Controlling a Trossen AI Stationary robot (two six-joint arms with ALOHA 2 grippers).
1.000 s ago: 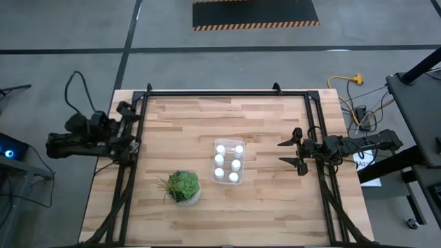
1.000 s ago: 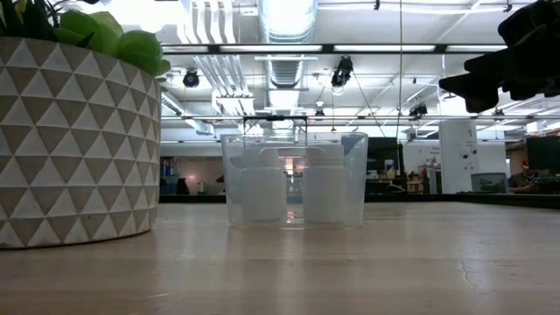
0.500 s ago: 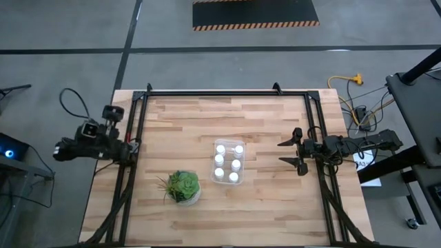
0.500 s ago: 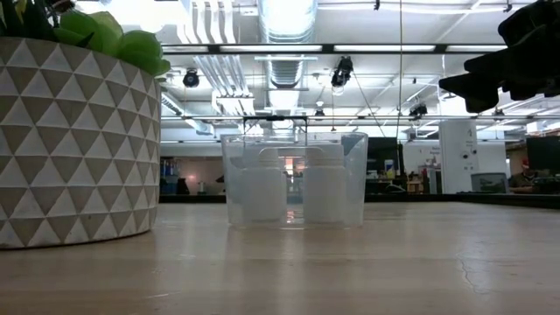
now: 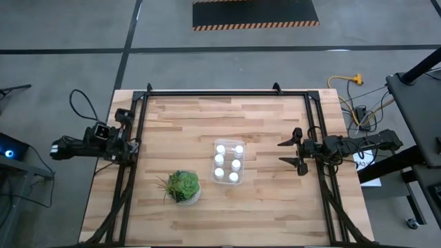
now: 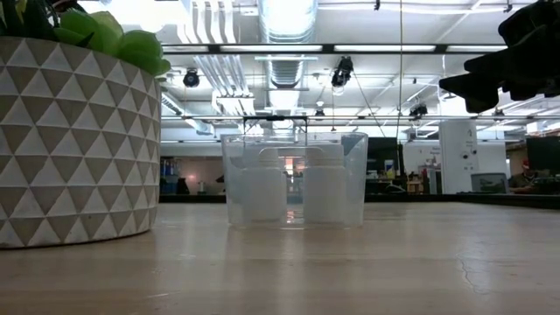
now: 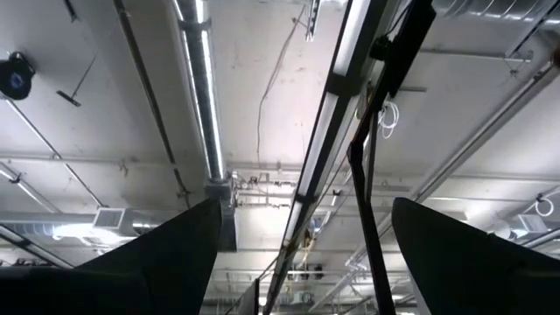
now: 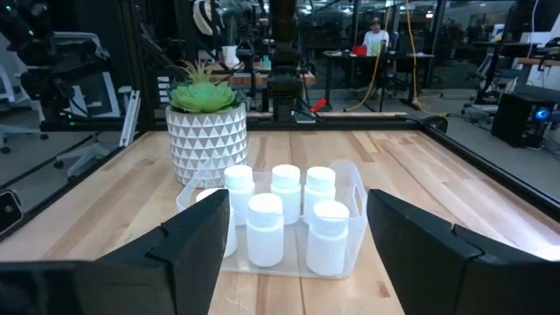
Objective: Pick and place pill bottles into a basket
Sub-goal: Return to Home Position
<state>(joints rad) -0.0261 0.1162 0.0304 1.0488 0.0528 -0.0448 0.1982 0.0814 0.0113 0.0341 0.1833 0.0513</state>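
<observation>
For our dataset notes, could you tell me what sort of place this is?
Probably a robotics lab in an industrial hall: exposed ceiling ducts and strip lights, a concrete floor with a hazard-striped mat, and workstations beyond the wooden table.

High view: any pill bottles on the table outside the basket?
No, all six pill bottles stand inside the basket, two rows of three.

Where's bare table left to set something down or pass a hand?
Free: table strip along the high view's top, above the basket; the bottom right corner. Crowded: basket with six pill bottles close beside the plant pot; the open right claw hangs right of it. The left claw sits at the left edge.
</observation>
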